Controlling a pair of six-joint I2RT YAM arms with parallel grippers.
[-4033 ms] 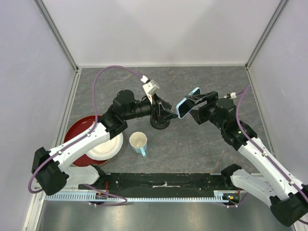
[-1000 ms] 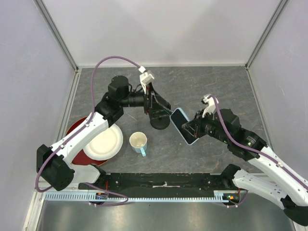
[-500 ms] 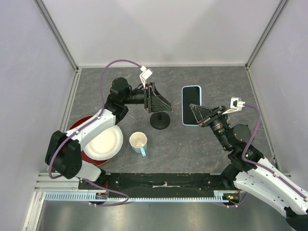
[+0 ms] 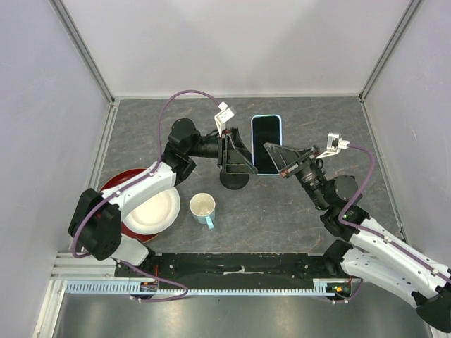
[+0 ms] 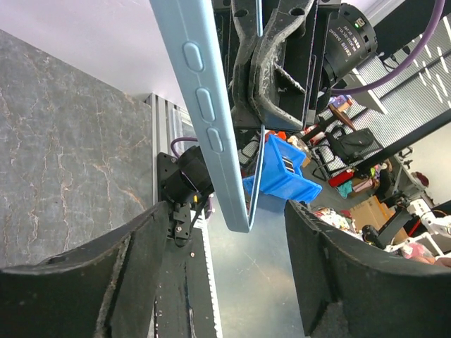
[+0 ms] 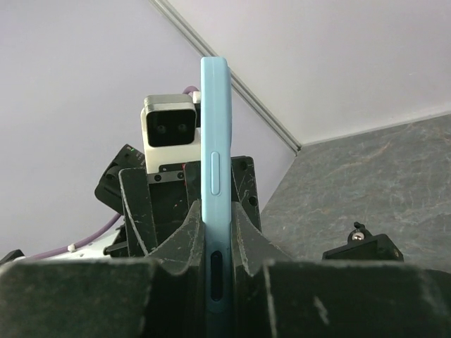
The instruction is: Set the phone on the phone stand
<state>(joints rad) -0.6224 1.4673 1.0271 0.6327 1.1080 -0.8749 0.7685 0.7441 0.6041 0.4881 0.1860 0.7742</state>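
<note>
- While looking down from overhead: grey veined desk across the middle of the frame.
- Lower left: red plate flat on the desk, white plate stacked on its right part.
- Just left of centre: left tool, fingers spread apart, gripping nothing; in its wrist view, standing wide on either side of the light blue edge of the phone, with gaps on both sides.
- Right of centre: right tool, clamped on the phone, one finger against each face.
- Upper centre: phone held off the desk, black screen facing the overhead camera, up and to the right of the phone stand; contact with its holder impossible to tell.
- Below centre: cream cup with blue handle, upright, just right of the white plate.
- Centre: phone stand's round black base on the desk, top hidden behind the left tool.
</note>
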